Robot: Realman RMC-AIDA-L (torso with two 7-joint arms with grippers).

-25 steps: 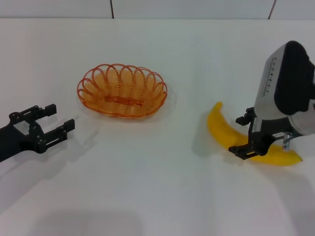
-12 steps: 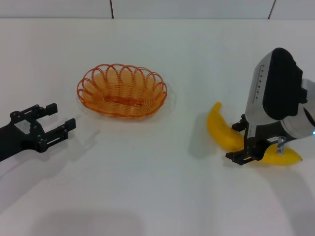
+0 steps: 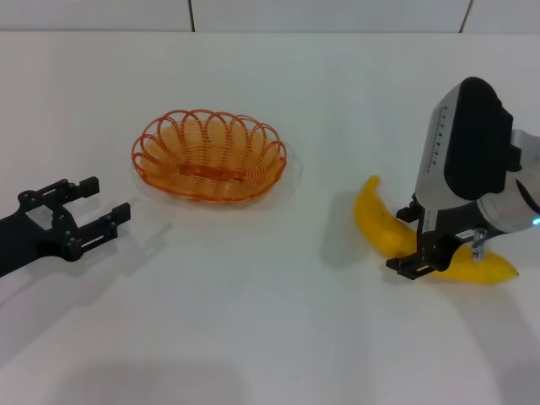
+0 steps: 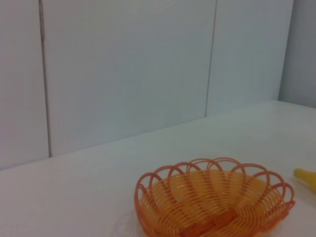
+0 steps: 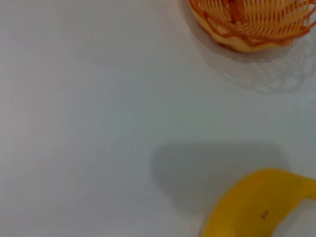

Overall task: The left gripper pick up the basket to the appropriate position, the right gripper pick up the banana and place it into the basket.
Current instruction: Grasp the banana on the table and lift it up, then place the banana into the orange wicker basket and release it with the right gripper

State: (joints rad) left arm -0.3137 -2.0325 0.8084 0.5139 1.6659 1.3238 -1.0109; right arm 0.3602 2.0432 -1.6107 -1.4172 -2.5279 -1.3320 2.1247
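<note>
The orange wire basket (image 3: 209, 154) stands on the white table (image 3: 253, 295), left of centre and towards the back. It also shows in the left wrist view (image 4: 215, 202) and the right wrist view (image 5: 252, 19). My left gripper (image 3: 103, 201) is open and empty, low over the table to the front left of the basket and apart from it. The yellow banana (image 3: 380, 224) lies flat at the right. My right gripper (image 3: 411, 239) is down over its middle, with one finger on each side of it. The banana also shows in the right wrist view (image 5: 256, 207), and its tip in the left wrist view (image 4: 306, 177).
White wall panels (image 4: 123, 74) rise behind the table's far edge. The white tabletop runs bare between the basket and the banana and across the front.
My right arm has shifted a little to the left and lower over the banana. The banana, the basket and my left arm have not moved.
</note>
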